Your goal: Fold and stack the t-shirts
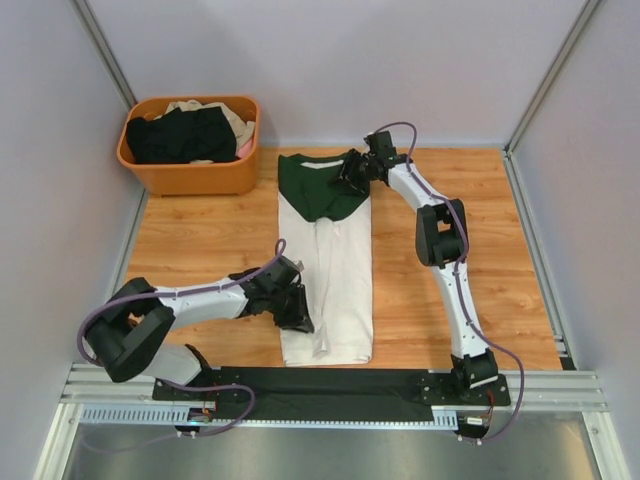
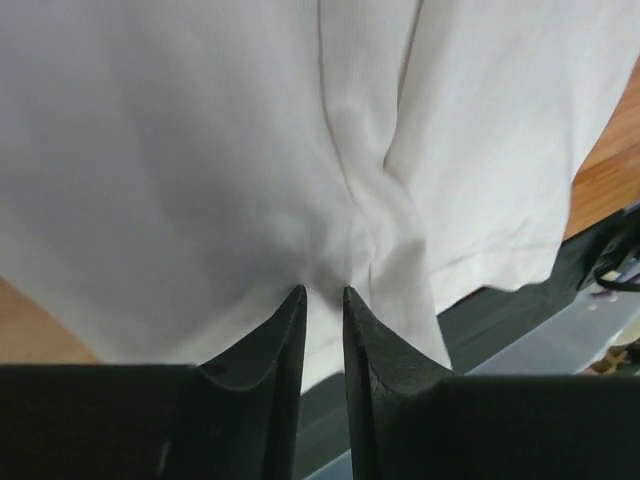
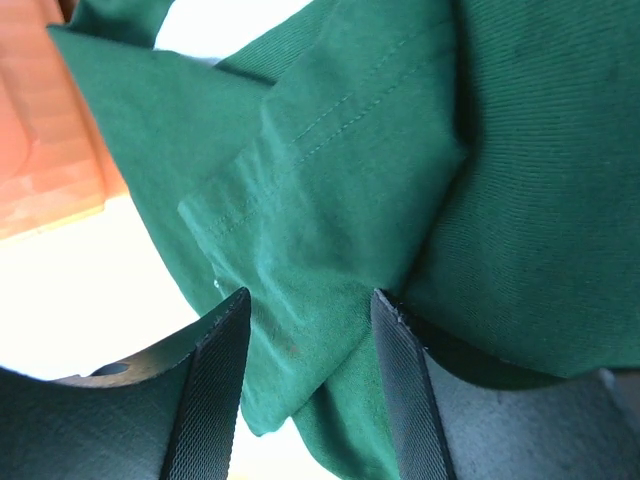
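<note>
The white cotton t-shirt with dark green sleeves and collar lies folded into a long narrow strip down the middle of the wooden bench. Its collar end points to the far edge and its hem lies close to the near edge.

The main risk, as I judge it, is an uneven lift. Neither end is clamped yet, so raising the strip could let the folded sides fall open or drag the shirt askew. A shallow nip at the hem could also catch only the top layer and peel it away from the layers below.

The left claw sits at the strip's left side near the hem. Its fingers are drawn almost together, holding nothing, with a small gap between their tips just over the white fabric.

The right claw is at the far end, over the folded green sleeve. Its fingers are spread about halfway, with a fold of green cloth lying between them. One finger touches the cloth, but nothing is squeezed.

An orange plastic basket stands in the far left corner of the bench, close beside the strip's collar end. It holds a black shirt and a beige one.
</note>
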Robot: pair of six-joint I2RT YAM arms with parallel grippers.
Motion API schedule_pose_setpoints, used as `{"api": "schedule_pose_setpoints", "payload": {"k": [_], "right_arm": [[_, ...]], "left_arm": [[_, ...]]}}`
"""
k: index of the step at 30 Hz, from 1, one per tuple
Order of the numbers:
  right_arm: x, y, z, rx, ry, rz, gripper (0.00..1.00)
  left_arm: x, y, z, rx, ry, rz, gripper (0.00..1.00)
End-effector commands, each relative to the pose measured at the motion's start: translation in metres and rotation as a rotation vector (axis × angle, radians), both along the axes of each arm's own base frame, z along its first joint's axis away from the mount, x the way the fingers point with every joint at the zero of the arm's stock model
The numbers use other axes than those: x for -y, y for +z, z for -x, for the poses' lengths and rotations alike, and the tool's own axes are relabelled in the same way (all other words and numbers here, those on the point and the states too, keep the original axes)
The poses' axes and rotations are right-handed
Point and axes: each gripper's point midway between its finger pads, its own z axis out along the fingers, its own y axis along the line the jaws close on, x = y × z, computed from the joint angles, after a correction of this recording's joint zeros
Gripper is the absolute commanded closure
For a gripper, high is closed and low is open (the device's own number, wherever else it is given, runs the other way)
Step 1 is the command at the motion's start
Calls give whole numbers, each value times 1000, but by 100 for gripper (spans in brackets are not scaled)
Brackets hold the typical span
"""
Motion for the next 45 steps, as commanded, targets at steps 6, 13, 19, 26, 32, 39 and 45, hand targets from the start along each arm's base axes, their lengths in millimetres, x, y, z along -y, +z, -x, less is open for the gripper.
{"api": "schedule_pose_setpoints", "payload": {"k": [6,13,19,26,32,39,45], "right_arm": [[-1,-14,-4,70,88,27,42],[9,52,-10,185,79,30,39],[19,146,-1,351,111,-16,31],[48,191,58,429,107,104,21],[101,134,160,354,-17,242,21],[124,76,249,331,-35,237,23],[118,42,299,294,28,185,24]], "left_arm": [[-35,51,27,121,-10,-204,71],[-59,80,14,286,24,-211,69],[-69,97,5,391,31,-210,70],[-87,129,-26,611,88,-243,50],[-73,115,-43,655,62,-179,0],[-70,89,-67,674,132,-105,2],[-77,80,-75,694,134,-168,4]]}}
